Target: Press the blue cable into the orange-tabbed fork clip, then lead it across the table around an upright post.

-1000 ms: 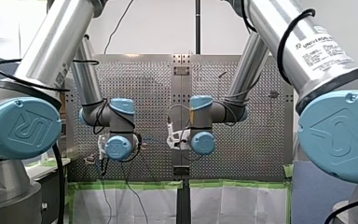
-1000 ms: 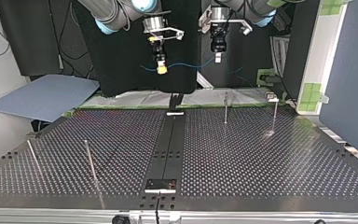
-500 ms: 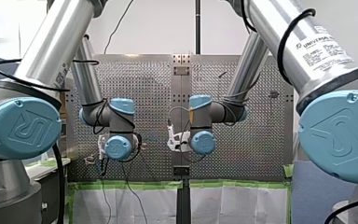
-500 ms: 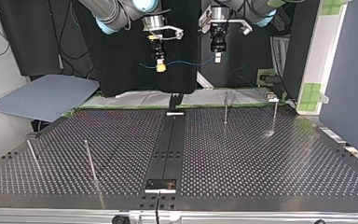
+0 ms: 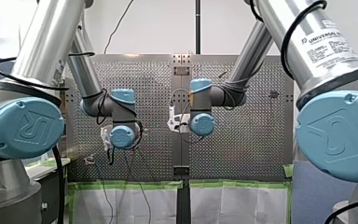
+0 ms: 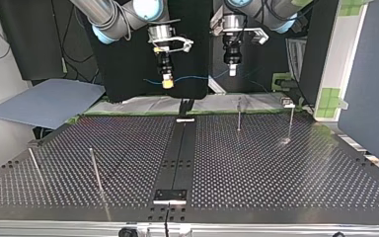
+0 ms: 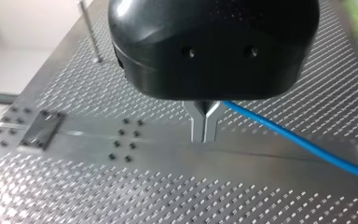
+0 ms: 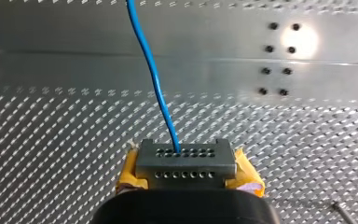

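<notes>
A: Well, nearest first in the top view: what stands on the counter (image 6: 276, 177)?

B: Two thin near posts (image 6: 94, 170) at the near left, then two far posts (image 6: 239, 114) at the far right. No cable runs round any of them.

A: And the blue cable (image 6: 192, 77)?

B: It is held high over the counter's far side, strung between the grippers with a slight sag. My right gripper (image 6: 167, 83), yellow-padded, is closed on it at the view's left. My left gripper (image 6: 232, 70) has its metal fingers pinched together with the cable leaving beside them, so I judge it gripped there too.

A: What could go wrong?

B: If the grippers drift apart, the short span goes taut and the cable may slide through a grip. If they come down off line, it would lie beside the orange-tabbed fork clip instead of in it. The loose tails could also catch a far post on the way across.

A: Anything you can't read?

B: That clip, for one: I can't pick it out with certainty in any view. The cable's tails vanish against the dark backdrop (image 6: 128, 59). The front view hides both grippers behind the blue wrist joints (image 5: 122, 136). In the left wrist view the gripper's own body covers the spot where the cable enters the fingers.
</notes>
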